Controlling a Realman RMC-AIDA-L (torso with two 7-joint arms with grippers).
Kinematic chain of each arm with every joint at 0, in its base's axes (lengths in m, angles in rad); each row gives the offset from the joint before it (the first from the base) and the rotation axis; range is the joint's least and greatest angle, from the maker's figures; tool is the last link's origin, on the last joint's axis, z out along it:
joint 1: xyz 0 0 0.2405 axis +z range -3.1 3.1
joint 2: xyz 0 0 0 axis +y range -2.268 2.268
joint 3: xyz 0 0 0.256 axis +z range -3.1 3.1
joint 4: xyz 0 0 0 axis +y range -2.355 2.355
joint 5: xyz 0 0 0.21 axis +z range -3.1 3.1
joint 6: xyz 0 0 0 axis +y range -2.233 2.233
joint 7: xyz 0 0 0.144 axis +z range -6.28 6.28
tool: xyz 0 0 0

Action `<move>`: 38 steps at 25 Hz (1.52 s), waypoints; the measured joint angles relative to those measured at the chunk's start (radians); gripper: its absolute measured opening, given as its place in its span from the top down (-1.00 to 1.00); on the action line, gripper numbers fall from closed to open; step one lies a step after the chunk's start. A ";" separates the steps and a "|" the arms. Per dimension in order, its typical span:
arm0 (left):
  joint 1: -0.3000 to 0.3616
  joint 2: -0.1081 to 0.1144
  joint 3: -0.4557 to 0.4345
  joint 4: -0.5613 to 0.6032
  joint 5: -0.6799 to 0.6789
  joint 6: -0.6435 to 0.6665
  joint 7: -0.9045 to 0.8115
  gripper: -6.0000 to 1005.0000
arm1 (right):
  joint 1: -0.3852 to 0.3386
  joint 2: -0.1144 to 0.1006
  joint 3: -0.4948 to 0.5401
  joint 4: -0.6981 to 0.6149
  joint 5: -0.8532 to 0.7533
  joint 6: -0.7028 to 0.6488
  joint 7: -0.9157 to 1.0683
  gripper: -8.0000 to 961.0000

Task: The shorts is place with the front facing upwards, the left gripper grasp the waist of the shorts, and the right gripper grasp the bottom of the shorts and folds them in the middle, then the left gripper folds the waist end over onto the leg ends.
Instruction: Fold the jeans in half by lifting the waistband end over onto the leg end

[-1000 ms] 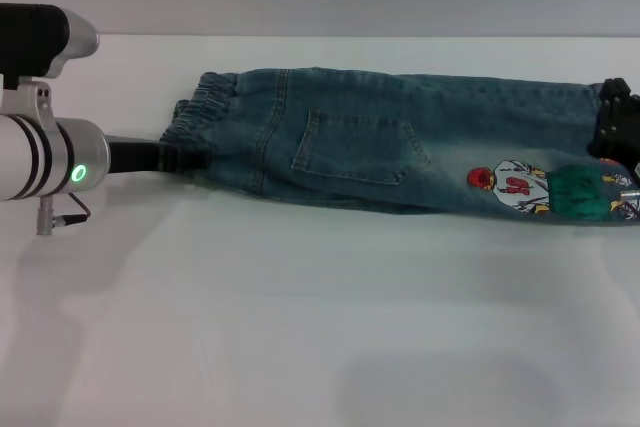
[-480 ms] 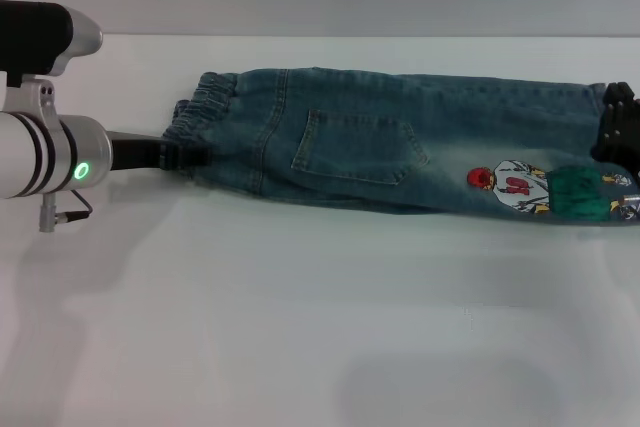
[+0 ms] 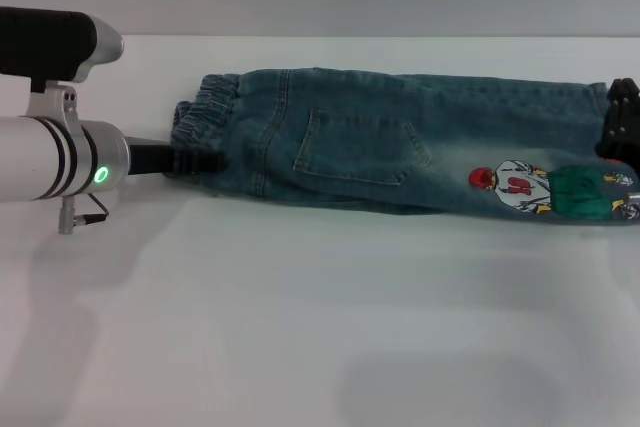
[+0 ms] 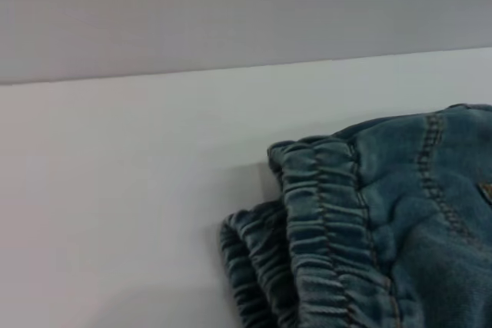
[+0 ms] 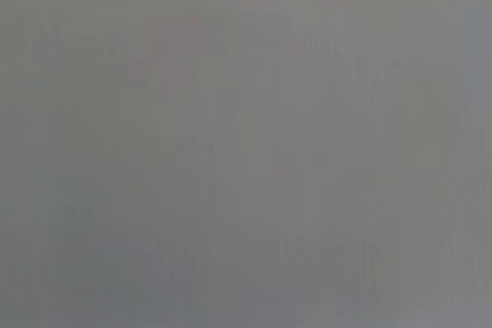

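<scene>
**A:** Your left gripper (image 3: 205,160) is low on the table (image 3: 300,327), its black tips in contact with the near corner of the waist (image 3: 200,112). Whether the tips are clamped on the denim or just pushed against it, you cannot tell from the head view. The left wrist view shows no fingers, only the puckered band (image 4: 323,236) lying bunched in two ruffled layers on the white surface.

**B:** And outward from that gripper?

**A:** The shorts (image 3: 400,142) run straight away from it, lengthwise, flat on the table. Just past the waist you have the patch pocket (image 3: 360,147). Farther along, near the far end, sits the cartoon print (image 3: 545,192) on the near edge of the leg.

**B:** Right side?

**A:** Your right gripper (image 3: 620,127) is at the opposite end from the left one, a black shape at the bottom of the shorts (image 3: 600,107). It is cut off by the picture's edge, so you cannot tell whether it is gripping. The right wrist view is plain grey, nothing readable.

**B:** Fold state?

**A:** Garment lies full length, waist end and leg ends well apart.
</scene>
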 joint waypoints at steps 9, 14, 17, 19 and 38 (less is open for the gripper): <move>0.036 -0.002 0.005 -0.055 -0.002 0.022 -0.019 -0.13 | -0.028 -0.002 0.000 0.041 -0.006 0.007 0.000 0.98; 0.047 -0.002 0.004 -0.069 -0.002 0.030 -0.019 0.20 | -0.034 -0.002 0.000 0.044 -0.006 0.004 0.000 0.98; 0.047 -0.002 0.005 -0.069 -0.002 0.030 -0.018 0.46 | -0.037 -0.002 0.000 0.051 -0.006 0.002 0.000 0.98; 0.047 -0.002 0.005 -0.068 -0.003 0.030 -0.016 0.64 | -0.039 -0.002 -0.001 0.055 -0.006 0.002 0.000 0.98; 0.074 0.001 -0.016 -0.073 -0.007 0.007 -0.021 0.79 | -0.053 -0.002 -0.012 0.065 -0.006 0.007 -0.001 0.98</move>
